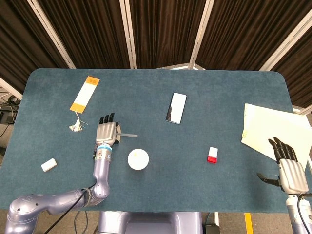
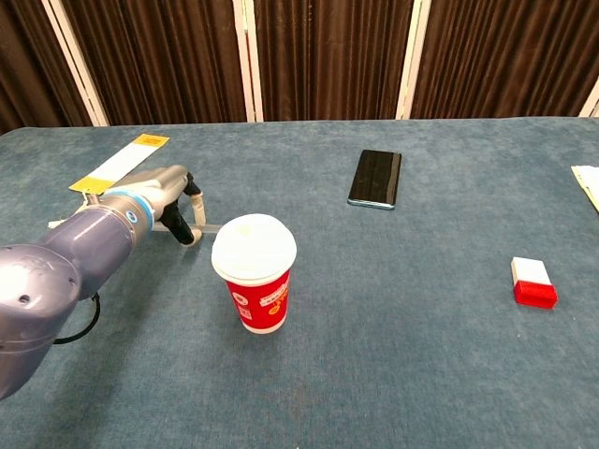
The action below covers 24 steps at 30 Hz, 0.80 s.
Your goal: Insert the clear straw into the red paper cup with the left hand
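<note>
- Left hand (image 1: 107,131): low over the blue bench (image 1: 219,97), palm down, fingers curled onto the clear straw (image 1: 128,135). The chest view shows the fingertips (image 2: 190,231) pinching it near its middle.
- Clear straw: lies roughly level, projecting from the left hand toward the robot's right, its right end just behind the cup. Whether it rests on the bench or is lifted clear, I cannot tell.
- Red paper cup (image 2: 255,281): upright with a white lid, standing just in front of and to the right of the left hand, not touching the hand or the straw.
- Right hand (image 1: 287,168): at the near right bench corner, fingers spread apart, thumb out to the side, holding nothing; seen in the head view only.
- Black phone (image 1: 176,107): flat on the bench, mid-rear, well apart from the cup.
- Small red-and-white block (image 1: 212,154): right of the cup, on its own.
- Orange-and-white bookmark with tassel (image 1: 84,97): rear left.
- White eraser (image 1: 48,165): near the left edge.
- Pale sheets of paper (image 1: 270,129): right edge, just beyond the right hand.
</note>
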Motion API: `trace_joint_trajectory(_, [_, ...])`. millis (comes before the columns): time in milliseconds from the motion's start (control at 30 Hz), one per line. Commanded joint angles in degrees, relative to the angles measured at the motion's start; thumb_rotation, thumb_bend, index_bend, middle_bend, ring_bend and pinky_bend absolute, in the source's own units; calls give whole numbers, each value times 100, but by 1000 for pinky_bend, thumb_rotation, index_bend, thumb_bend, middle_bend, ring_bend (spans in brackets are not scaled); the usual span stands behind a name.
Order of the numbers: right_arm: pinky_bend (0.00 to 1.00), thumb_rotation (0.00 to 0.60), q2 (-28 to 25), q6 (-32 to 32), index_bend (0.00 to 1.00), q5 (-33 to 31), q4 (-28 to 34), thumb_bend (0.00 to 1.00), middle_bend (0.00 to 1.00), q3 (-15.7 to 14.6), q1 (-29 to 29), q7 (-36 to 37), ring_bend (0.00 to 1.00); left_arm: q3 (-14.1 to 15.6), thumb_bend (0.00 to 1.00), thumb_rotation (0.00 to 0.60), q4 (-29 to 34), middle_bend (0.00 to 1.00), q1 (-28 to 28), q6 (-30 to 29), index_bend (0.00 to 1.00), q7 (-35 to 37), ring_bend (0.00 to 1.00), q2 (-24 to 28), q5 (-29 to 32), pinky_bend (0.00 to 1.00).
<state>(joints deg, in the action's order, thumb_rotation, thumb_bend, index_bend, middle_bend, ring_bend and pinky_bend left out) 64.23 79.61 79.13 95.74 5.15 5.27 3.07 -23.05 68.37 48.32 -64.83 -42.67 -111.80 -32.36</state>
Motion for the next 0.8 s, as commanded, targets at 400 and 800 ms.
trace_joint_trajectory(400, [0,600,29,29,10,-33,4,139,0,8,-12,-107,0,-769,455,600,2844,0,-800,-623,545,1406,0,1443,-458,0])
trace_joint_trajectory(800, [0,600,59,50,10,-38,4,139,0,6,-17,-204,0,-1071,455,600,5298,0,-1420,-119,544,2723,0,2606,-362,0])
